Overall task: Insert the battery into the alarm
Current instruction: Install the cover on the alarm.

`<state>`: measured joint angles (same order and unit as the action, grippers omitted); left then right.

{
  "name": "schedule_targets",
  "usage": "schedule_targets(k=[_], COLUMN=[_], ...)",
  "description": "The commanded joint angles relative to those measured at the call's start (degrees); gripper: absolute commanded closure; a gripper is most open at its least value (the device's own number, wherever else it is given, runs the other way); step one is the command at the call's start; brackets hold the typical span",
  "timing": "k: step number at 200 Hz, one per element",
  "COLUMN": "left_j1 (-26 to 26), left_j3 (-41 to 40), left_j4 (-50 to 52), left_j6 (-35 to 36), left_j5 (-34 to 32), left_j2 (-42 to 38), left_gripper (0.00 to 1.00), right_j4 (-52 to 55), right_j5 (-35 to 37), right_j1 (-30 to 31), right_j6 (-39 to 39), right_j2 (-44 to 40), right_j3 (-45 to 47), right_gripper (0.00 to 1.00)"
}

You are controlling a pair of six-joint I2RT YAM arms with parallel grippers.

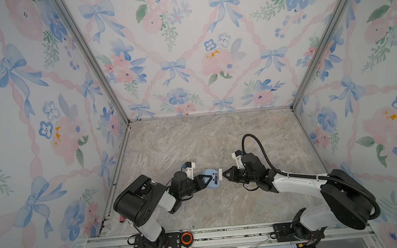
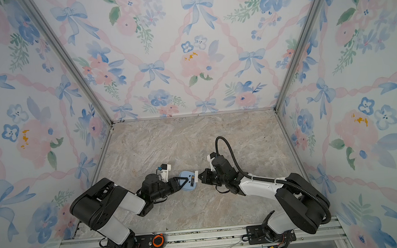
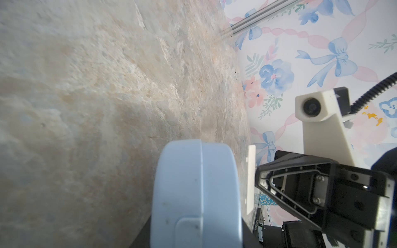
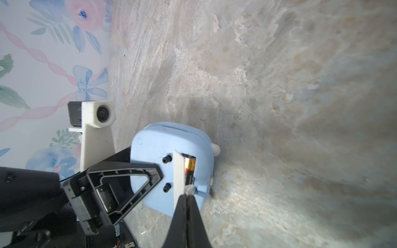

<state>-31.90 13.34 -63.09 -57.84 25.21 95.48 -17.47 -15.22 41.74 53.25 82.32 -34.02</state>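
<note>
Bench: marbled stone-look top (image 1: 194,142), boxed in by flowered walls.
Rail: nearest of all (image 1: 226,232), well short of the alarm (image 4: 150,146); it carries both arm bases.
Red stub: small thing (image 1: 122,219) on the bench, well apart from the alarm; too small to name.
Left claw: clamped on the alarm (image 1: 208,180), one finger across its back beside the knobs (image 4: 167,160) and clear of the slot. This looks like a brace, keeping the back turned to the right arm.
Alarm: held on edge, blue back outward; whether it touches the bench I cannot tell.
Battery: lying in the alarm's slot (image 4: 190,166), copper end showing, seemingly seated.
Cover: white strip (image 4: 178,171) held in the air just off the alarm's back, tilted, not flat over the battery.
Right claw: jaws pinched tight on the cover's end (image 4: 188,193), just beside the alarm, probably to put it on.
Back wall: far beyond the alarm (image 1: 199,55).
</note>
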Motion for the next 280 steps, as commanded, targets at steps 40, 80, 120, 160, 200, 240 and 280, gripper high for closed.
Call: schedule_targets(k=[40, 80, 120, 160, 200, 240, 280], left_j1=[-0.36, -0.38, -0.36, -0.42, -0.44, -0.44, -0.44], left_j3=[-2.72, -2.46, -2.74, -2.82, -2.68, -2.85, -2.84], left_j4=[9.67, 9.64, 9.65, 9.65, 9.66, 9.69, 9.73], left_j6=[1.07, 1.09, 0.72, 0.72, 0.74, 0.72, 0.73], left_j5=[-3.27, -3.04, -3.42, -3.24, -3.28, -3.33, -3.15], left_j2=[2.52, 3.22, 2.74, 2.78, 3.0, 2.97, 2.98], left_gripper=[1.0, 1.0, 1.0, 1.0, 1.0, 1.0, 1.0], right_j4=[-7.23, -7.88, -10.24, -11.69, -12.62, -13.28, -13.16], right_j5=[-1.83, -1.14, -0.86, -0.79, -1.21, -0.6, -1.3], right_j1=[1.88, 1.94, 2.16, 2.63, 3.24, 3.21, 2.95], right_j6=[3.94, 4.57, 6.59, 7.2, 7.69, 8.46, 8.37], right_j2=[5.89, 5.15, 6.41, 7.54, 8.88, 8.83, 7.4], right_j3=[-0.61, 1.01, 2.2, 2.56, 2.17, 3.46, 4.35], right_gripper=[1.0, 1.0, 1.0, 1.0, 1.0, 1.0, 1.0])
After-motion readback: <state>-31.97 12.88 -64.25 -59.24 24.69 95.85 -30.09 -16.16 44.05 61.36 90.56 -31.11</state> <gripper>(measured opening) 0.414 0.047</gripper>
